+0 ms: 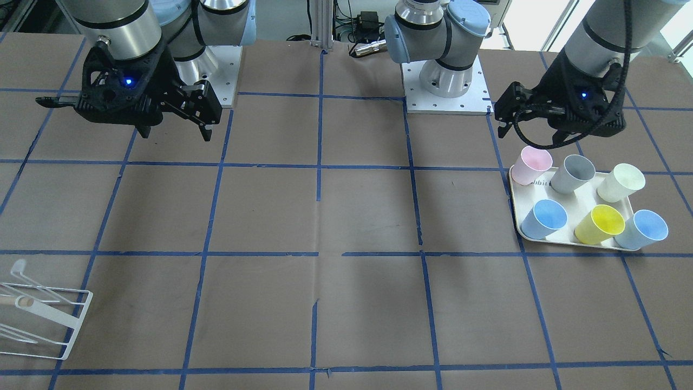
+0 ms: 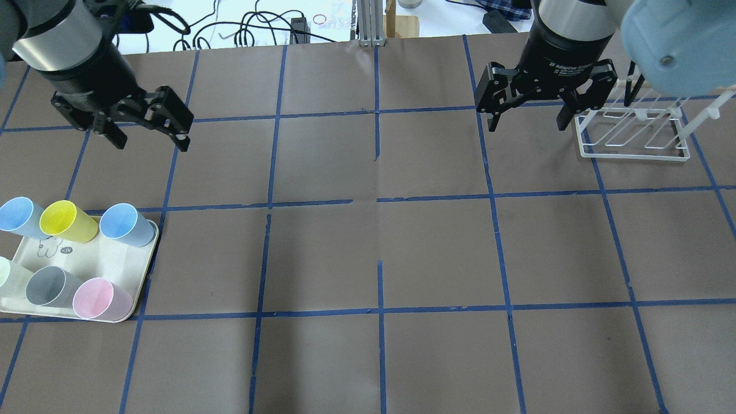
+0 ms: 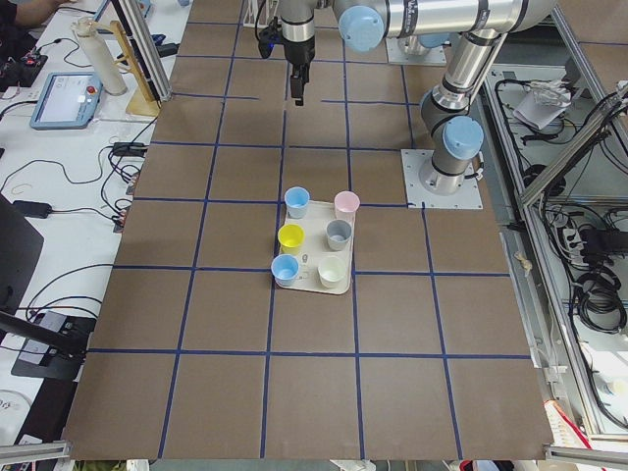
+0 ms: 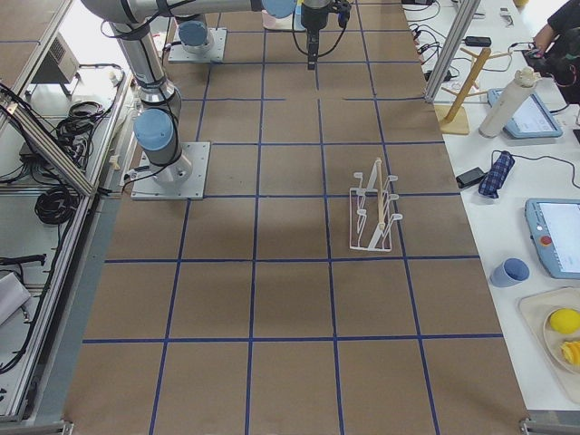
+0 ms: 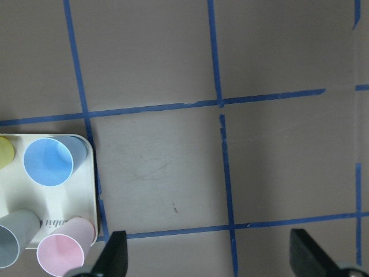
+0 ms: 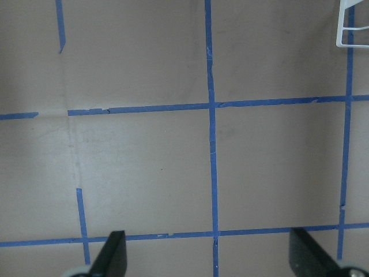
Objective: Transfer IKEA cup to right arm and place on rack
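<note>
The grey IKEA cup [image 1: 574, 173] stands upright on a cream tray [image 1: 575, 210] among pastel cups. It also shows in the overhead view [image 2: 49, 286], the exterior left view [image 3: 339, 234] and the left wrist view [image 5: 11, 245]. My left gripper [image 2: 150, 141] hangs open and empty above the table, past the tray's far side; in the front view [image 1: 533, 135] it is above the pink cup. My right gripper [image 2: 526, 125] [image 1: 176, 132] is open and empty, just left of the white wire rack [image 2: 632, 135] [image 1: 43, 314] [image 4: 374, 208]. A corner of the rack shows in the right wrist view [image 6: 353, 26].
On the tray [image 2: 109, 253] with the grey cup stand a pink cup [image 2: 95, 299], a cream cup [image 1: 622, 182], a yellow cup [image 2: 66, 221] and two light blue cups [image 2: 123, 223]. Both arm base plates [image 1: 446, 89] sit at the table's robot side. Brown paper with blue tape lines covers the table.
</note>
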`<state>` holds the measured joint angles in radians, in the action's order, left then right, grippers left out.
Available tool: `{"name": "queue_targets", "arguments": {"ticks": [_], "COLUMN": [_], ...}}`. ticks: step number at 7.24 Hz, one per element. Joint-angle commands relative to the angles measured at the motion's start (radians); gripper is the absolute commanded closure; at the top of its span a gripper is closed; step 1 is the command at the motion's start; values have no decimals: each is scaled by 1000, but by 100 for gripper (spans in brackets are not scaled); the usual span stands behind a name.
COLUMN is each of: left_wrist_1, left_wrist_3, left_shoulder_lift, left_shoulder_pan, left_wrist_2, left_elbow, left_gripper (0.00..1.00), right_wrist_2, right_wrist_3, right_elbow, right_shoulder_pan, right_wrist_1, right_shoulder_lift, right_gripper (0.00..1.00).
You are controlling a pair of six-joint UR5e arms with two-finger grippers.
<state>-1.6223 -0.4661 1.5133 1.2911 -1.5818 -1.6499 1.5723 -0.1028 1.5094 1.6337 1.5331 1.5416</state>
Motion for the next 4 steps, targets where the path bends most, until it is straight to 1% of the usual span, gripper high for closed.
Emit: {"name": "queue_targets", "arguments": {"ticks": [1, 2, 4], "left_wrist_1": [50, 102, 297], "left_wrist_3": [-316, -464, -790], "left_shoulder_lift": [-27, -28, 5], "left_shoulder_pan": [-216, -311, -512], "left_wrist_2": [2, 2, 2], "left_elbow": [-117, -160, -247], "left_gripper": [0, 0, 0], "right_wrist_2": [0, 0, 3], "right_wrist_3": [0, 0, 0], "right_elbow": [0, 2, 2], "right_shoulder_pan": [0, 0, 0], "right_wrist_1": [-1, -1, 1], "right_shoulder_lift": [0, 2, 2], "right_gripper": [0, 0, 0]}}
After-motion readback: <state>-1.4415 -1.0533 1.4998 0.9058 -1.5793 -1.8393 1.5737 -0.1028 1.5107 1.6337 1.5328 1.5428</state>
